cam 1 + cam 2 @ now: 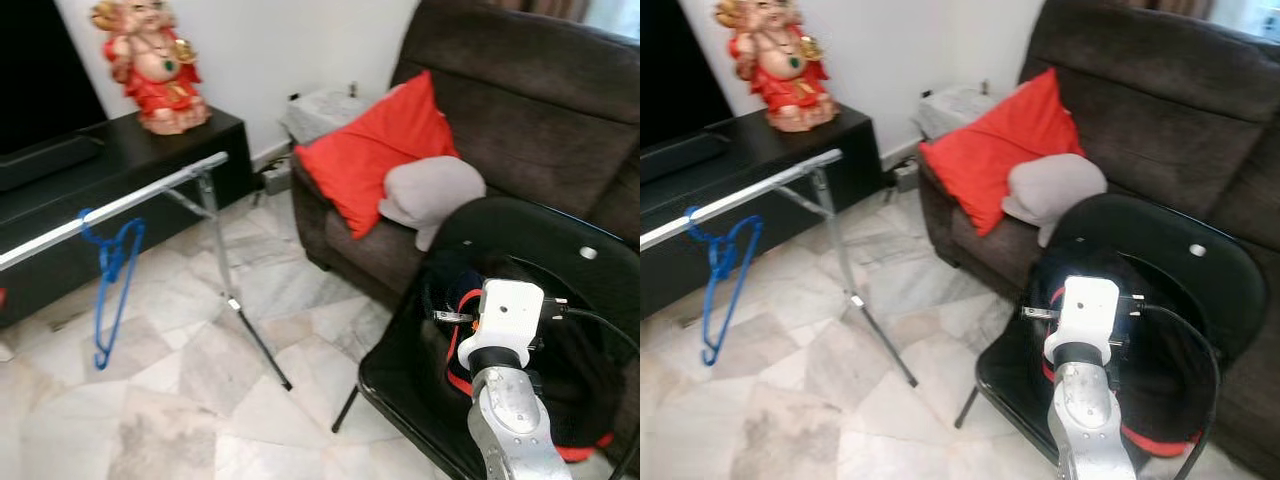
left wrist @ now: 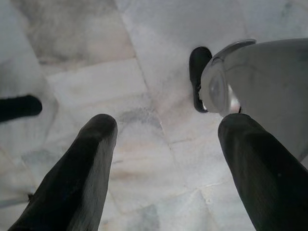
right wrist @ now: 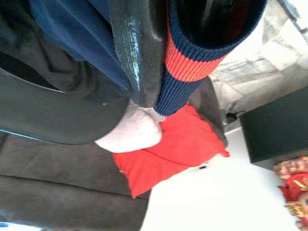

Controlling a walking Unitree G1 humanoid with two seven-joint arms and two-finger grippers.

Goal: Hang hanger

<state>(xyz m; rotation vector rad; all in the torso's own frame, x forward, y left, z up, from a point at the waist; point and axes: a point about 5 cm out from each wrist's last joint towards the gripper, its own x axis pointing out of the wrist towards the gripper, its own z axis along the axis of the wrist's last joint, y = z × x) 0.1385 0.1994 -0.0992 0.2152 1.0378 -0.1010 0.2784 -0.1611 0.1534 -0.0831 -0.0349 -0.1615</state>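
Observation:
A blue hanger (image 1: 108, 272) hangs by its hook on the metal rail (image 1: 120, 204) of a drying rack at the left. My right arm (image 1: 505, 325) reaches over a black chair (image 1: 400, 375), on which a dark navy garment (image 1: 575, 390) with red trim lies. In the right wrist view my right gripper (image 3: 159, 96) is shut on the garment's red-striped ribbed cuff (image 3: 192, 60), which presses against one glossy black finger (image 3: 137, 48). My left gripper (image 2: 163, 144) hangs open over the marble floor (image 2: 149, 57), holding nothing.
A dark brown sofa (image 1: 540, 120) with a red cushion (image 1: 385, 150) and a grey cushion (image 1: 432, 192) stands behind the chair. A black TV cabinet (image 1: 150, 160) with a red figurine (image 1: 155, 65) sits behind the rack. The rack's leg (image 1: 245, 325) angles across the floor.

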